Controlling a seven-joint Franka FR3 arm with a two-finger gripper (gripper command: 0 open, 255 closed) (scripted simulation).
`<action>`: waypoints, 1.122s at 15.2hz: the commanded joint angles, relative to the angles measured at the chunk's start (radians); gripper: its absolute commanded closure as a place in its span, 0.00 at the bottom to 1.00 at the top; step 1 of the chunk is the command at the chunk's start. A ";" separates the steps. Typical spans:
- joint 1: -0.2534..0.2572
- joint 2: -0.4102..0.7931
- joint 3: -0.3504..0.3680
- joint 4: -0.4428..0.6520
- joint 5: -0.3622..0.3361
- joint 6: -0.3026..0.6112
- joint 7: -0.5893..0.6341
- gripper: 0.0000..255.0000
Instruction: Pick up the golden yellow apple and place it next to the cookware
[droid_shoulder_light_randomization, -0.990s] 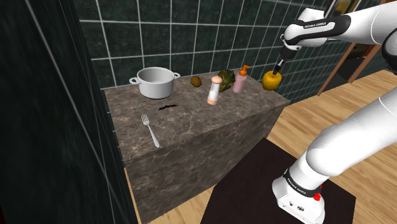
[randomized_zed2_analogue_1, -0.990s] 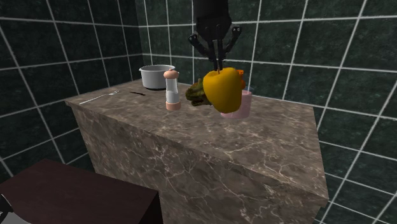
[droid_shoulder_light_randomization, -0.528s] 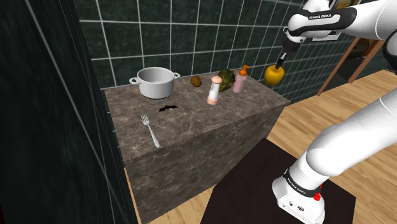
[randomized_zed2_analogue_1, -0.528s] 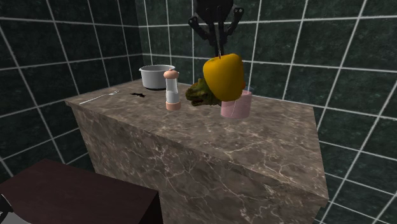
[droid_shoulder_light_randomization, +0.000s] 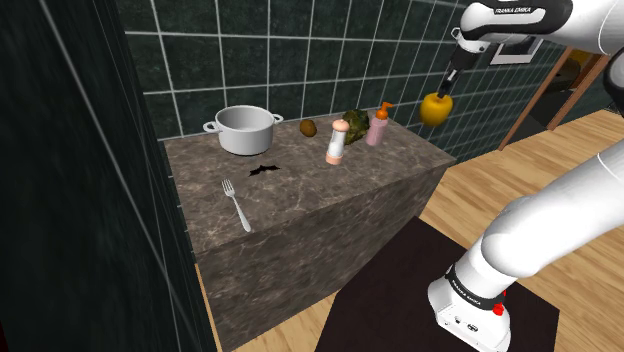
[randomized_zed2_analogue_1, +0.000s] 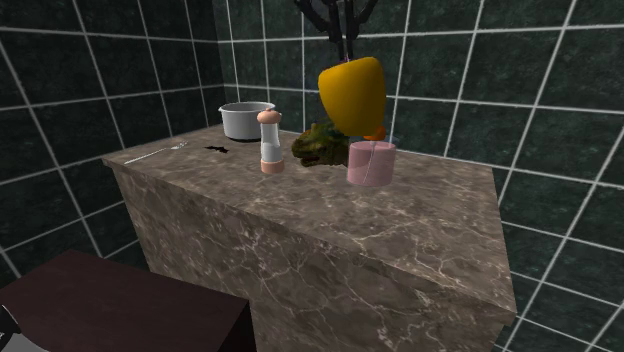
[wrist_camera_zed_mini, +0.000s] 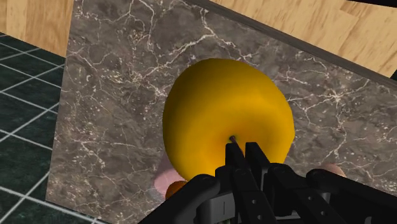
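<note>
Hanging clear of the marble surface (droid_shoulder_light_randomization: 300, 195), the yellow apple (droid_shoulder_light_randomization: 434, 108) is gripped at its stem end by the black tool (droid_shoulder_light_randomization: 445, 90). In the wrist view the two fingers (wrist_camera_zed_mini: 236, 167) stand almost together, with only a narrow gap, pinched on the top of the fruit around the stem; the fruit's body bulges out well beyond them on every side. Nothing else touches the tool. The apple is in the air over the end of the surface at the shoulder view's right. The wrist view shows marble under it and a pink bottle (randomized_zed2_analogue_1: 371, 162) with an orange pump peeking out from beneath it. In the second exterior view the fruit's lower edge is above the bottle's body and overlaps the pump. The white pot (droid_shoulder_light_randomization: 243, 130) with two side handles stands at the opposite end, near the tiled wall, well apart from the apple. Between pot and bottle, in order, are a small brown item (droid_shoulder_light_randomization: 309, 128), a green leafy item (droid_shoulder_light_randomization: 354, 118) and a pale shaker (droid_shoulder_light_randomization: 339, 141) with a peach top, upright, just in front of the leafy item. A fork (droid_shoulder_light_randomization: 236, 204) lies flat toward the near edge, and a small dark object (droid_shoulder_light_randomization: 262, 168), too small to identify, lies between fork and pot. A dark mat (droid_shoulder_light_randomization: 400, 290) covers the wooden floor beside the stand.
</note>
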 joint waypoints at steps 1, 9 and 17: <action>0.002 0.002 0.002 0.023 0.002 -0.021 -0.001 1.00; 0.058 -0.021 0.145 -0.018 -0.023 -0.025 0.208 1.00; 0.126 0.026 0.264 0.014 -0.015 -0.036 0.391 1.00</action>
